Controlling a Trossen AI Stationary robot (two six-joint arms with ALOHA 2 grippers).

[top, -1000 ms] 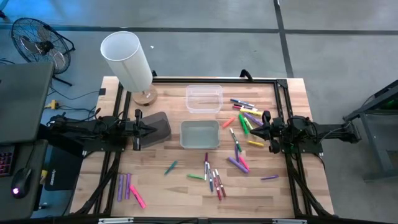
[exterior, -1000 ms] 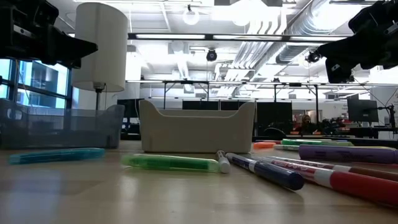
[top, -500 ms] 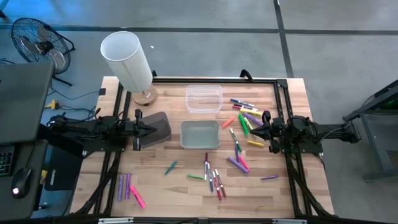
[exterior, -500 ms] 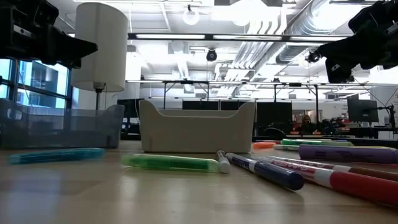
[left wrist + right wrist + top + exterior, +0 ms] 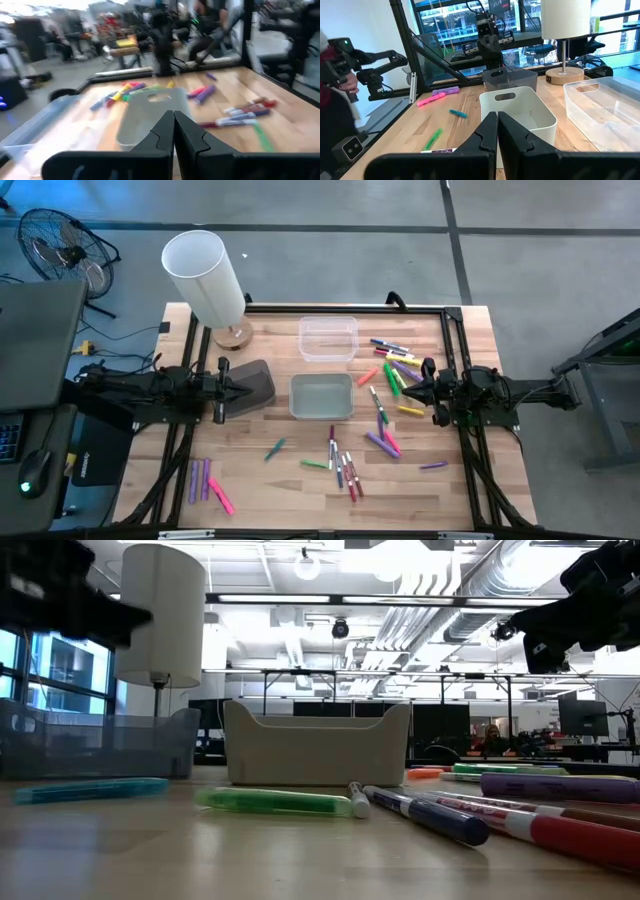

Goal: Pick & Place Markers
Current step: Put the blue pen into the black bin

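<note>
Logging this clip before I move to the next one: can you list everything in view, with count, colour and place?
markers: many, purple, green, yellow, pink, red, orange and teal; scattered on the table, most right of the bins, a few at the front left
grey bin: one, opaque, table centre
clear bin: one, transparent, behind the grey bin
dark grey bin: one, by the left arm
lamp: one, white shade on a wooden base, back left corner
table: one, light wood
fan: one, black, on the floor at the left
left gripper: shut, raised over the dark grey bin
right gripper: shut, raised over the markers at the right
</note>
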